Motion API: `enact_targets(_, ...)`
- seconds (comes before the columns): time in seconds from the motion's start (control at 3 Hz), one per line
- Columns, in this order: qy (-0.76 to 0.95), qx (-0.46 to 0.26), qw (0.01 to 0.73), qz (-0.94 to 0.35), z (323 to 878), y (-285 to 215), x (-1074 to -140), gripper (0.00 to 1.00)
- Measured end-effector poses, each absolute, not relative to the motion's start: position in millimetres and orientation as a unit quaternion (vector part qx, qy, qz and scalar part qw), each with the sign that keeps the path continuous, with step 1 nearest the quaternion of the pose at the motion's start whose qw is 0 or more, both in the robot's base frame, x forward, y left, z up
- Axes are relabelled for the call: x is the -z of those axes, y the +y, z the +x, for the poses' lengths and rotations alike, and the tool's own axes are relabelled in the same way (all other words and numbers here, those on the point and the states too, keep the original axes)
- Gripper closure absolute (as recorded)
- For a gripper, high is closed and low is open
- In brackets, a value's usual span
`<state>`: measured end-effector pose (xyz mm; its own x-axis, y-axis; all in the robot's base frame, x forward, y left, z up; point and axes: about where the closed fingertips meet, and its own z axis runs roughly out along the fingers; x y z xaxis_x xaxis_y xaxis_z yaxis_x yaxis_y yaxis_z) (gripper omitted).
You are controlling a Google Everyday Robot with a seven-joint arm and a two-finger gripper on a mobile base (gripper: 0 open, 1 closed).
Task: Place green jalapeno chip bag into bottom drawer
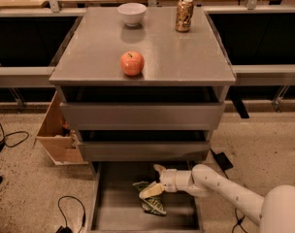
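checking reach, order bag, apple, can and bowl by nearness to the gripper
The gripper is over the bottom drawer.
1. bag, just under it
2. apple, cabinet top, front
3. can, back right, and bowl, back left: too close to call

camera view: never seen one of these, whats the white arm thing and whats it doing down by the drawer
There is only one camera, looking down at a grey cabinet from the front. The white arm at the lower right belongs to a mobile robot. Its two-finger hand is inside the pulled-out bottom drawer. The hand is open, right over a green chip bag that lies on the drawer floor. On the cabinet top sit an apple, a white bowl and a can.
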<state>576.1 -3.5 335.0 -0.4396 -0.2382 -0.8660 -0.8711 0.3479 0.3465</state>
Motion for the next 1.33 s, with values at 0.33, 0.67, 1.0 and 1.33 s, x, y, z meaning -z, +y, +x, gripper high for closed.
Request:
enact_targets(0.33,0.732,-0.425,0.347,-0.403,567.2,2.8,-356.5,0.00)
enact_targets(0.67,0.763,-0.384,0.305,-0.421,542.9,-11.1,-405.5,0.00)
enact_targets(1.0,0.779,-0.359,0.269,-0.438,501.3,-13.2,-451.2,0.00)
enact_targets(1.33,0.782,-0.371,0.188,-0.465,427.4,1.3,-495.3,0.00)
